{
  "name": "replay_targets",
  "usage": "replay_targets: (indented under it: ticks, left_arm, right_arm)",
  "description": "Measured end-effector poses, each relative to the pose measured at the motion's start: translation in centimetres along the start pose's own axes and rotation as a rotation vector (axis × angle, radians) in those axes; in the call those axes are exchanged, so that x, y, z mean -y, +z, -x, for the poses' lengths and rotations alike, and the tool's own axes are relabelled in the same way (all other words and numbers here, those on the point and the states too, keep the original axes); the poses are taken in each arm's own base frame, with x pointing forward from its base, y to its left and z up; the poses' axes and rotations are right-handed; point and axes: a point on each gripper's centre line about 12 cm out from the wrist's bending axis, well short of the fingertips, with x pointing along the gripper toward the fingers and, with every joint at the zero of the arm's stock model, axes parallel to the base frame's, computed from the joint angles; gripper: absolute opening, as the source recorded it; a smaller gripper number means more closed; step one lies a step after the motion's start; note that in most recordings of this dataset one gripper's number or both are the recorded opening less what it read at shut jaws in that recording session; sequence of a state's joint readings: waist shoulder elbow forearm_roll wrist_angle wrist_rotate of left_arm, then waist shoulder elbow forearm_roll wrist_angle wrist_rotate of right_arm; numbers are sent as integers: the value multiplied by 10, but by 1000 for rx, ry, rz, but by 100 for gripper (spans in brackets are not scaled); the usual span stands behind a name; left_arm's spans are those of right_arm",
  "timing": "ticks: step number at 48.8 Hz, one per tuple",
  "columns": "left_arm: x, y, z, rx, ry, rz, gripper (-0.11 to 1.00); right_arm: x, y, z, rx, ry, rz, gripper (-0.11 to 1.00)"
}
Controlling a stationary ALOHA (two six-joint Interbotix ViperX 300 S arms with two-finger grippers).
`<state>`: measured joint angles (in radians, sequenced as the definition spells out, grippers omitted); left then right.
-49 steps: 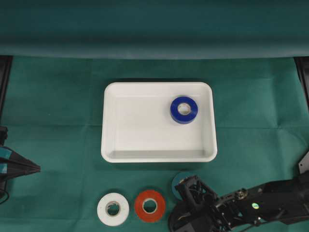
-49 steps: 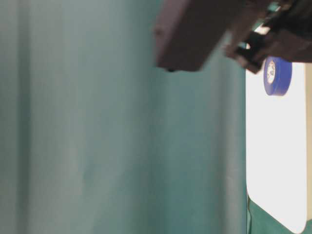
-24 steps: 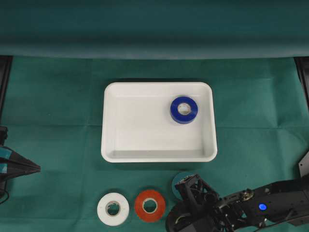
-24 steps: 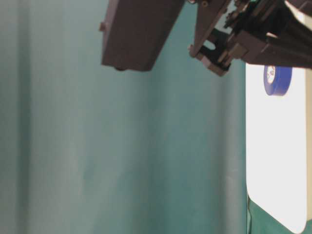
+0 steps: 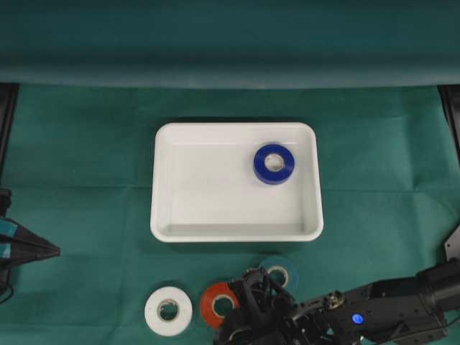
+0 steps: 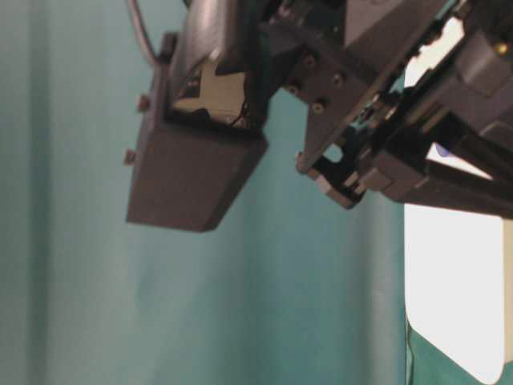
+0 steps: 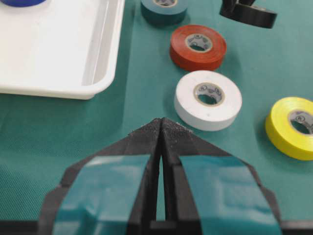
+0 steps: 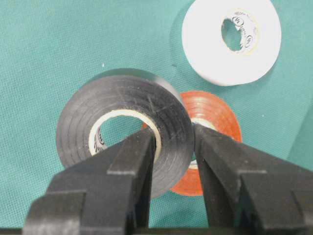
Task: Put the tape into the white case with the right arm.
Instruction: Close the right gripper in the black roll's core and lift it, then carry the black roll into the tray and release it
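In the right wrist view my right gripper (image 8: 173, 138) is shut on a black tape roll (image 8: 78, 122). One finger is inside the roll's hole and the other is against its outer wall. The roll hangs above a red tape roll (image 8: 220, 115), with a white tape roll (image 8: 230, 41) beyond. In the overhead view the right arm (image 5: 374, 316) reaches in along the bottom edge, below the white case (image 5: 237, 230). A blue tape roll (image 5: 274, 163) lies in the case. My left gripper (image 7: 161, 122) is shut and empty at the left edge.
On the cloth in front of the case lie a white roll (image 5: 168, 310), a red roll (image 5: 214, 300) partly under the right gripper, and a teal roll (image 5: 282, 270). A yellow roll (image 7: 293, 126) shows in the left wrist view. The right arm (image 6: 337, 96) fills the top of the table-level view.
The right gripper has moved left from over the teal roll to over the red roll, uncovering the teal one. In the table-level view the arm now looms larger and hides the blue roll.
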<state>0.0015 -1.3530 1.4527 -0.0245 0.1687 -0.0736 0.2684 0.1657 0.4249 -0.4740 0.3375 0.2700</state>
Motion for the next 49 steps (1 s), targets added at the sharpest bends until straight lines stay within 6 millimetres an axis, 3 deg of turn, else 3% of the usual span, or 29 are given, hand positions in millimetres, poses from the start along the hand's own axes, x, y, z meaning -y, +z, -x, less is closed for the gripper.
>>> replay_targets:
  ticks: [9,20,30,40,49]
  left_arm:
    - [0,0,0,2,0,2,0]
    - [0,0,0,0,0,2,0]
    - [0,0,0,0,0,3,0]
    - [0,0,0,2,0,3,0]
    - [0,0,0,2,0,3,0]
  right_arm:
    - [16,-5,-1,-34,-30,-29,0]
    - [62,-19,-2,-72,-99,-114,0]
    - [108,-29,9,-69,-172,-194,0]
    - [158,-52,15,-85,-248,-289,0]
    - [182,-68,17,-65,-283,-338,0]
